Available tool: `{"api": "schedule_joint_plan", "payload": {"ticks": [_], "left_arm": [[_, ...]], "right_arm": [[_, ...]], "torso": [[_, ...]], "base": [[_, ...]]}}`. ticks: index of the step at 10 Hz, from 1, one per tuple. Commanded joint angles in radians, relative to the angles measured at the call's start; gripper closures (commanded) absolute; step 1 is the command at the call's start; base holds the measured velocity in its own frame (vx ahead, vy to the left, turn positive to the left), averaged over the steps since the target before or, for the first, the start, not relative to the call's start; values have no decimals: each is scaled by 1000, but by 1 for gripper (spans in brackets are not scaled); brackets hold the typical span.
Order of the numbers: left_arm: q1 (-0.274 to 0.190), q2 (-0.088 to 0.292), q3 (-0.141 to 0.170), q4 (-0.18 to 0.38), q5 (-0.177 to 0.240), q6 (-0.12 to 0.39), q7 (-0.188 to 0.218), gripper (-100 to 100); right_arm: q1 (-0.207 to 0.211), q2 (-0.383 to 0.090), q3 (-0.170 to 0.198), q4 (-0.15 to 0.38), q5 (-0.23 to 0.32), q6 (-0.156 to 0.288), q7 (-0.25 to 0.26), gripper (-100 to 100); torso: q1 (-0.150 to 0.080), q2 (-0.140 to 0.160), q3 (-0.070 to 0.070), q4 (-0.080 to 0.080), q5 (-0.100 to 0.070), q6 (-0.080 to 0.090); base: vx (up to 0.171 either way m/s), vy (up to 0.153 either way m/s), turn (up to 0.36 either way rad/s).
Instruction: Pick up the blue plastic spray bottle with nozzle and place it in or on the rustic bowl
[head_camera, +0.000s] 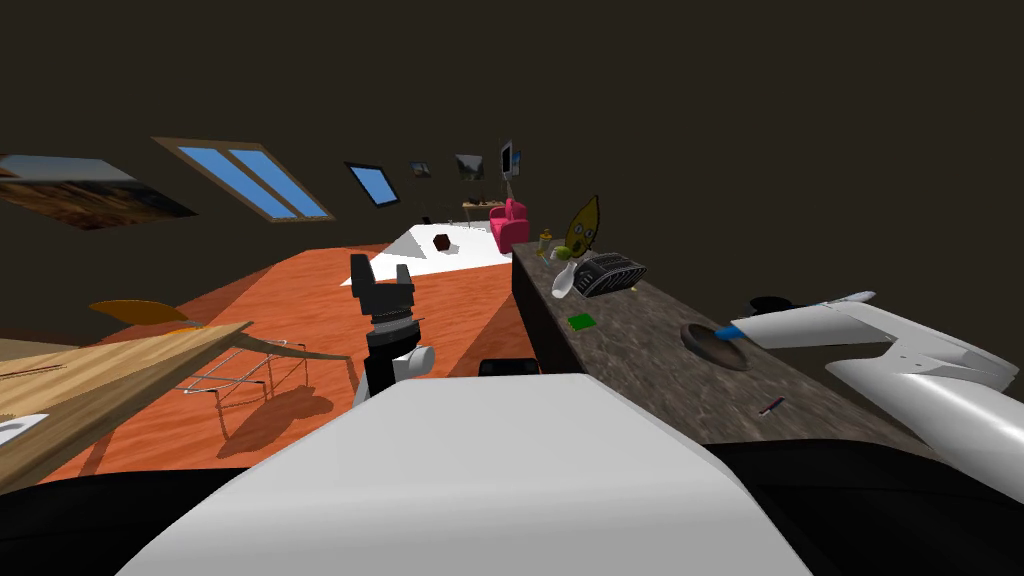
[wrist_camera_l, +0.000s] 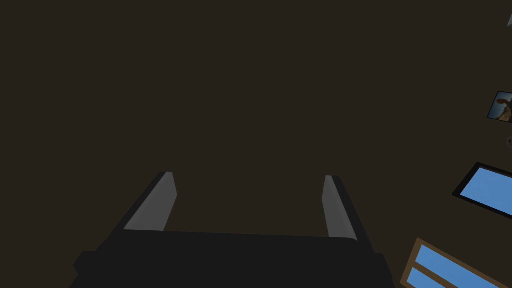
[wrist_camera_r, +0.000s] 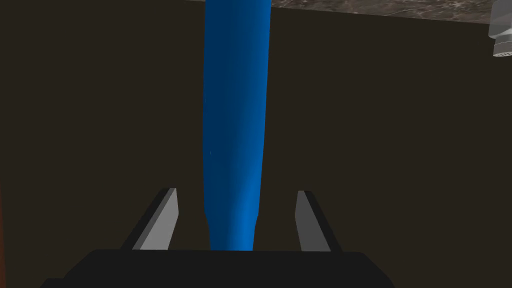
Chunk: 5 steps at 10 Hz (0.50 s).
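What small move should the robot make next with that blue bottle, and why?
Probably ease the right arm straight back. Its jaws stand open, clear of both sides of the bottle, whose far end already reaches the bowl, so it looks released.

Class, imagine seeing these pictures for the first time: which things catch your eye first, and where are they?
The blue bottle stands out, running between the spread fingers of the right end effector, with a gap on each side. In the head view its blue end shows at the dark bowl on the mottled counter. A pink armchair glows far back.
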Motion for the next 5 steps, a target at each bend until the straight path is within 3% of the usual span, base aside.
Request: {"api": "schedule_joint_plan", "payload": {"ticks": [1,4,5], "left_arm": [[0,0,0,0,0,0,0,0],[0,0,0,0,0,0,0,0],[0,0,0,0,0,0,0,0]], "right_arm": [[0,0,0,0,0,0,0,-100],[0,0,0,0,0,0,0,-100],[0,0,0,0,0,0,0,0]], "torso": [[0,0,0,0,0,0],[2,-1,-1,0,1,0],[2,-1,-1,0,1,0]], "base": [[-3,-5,1],[0,0,0],[0,0,0]]}}
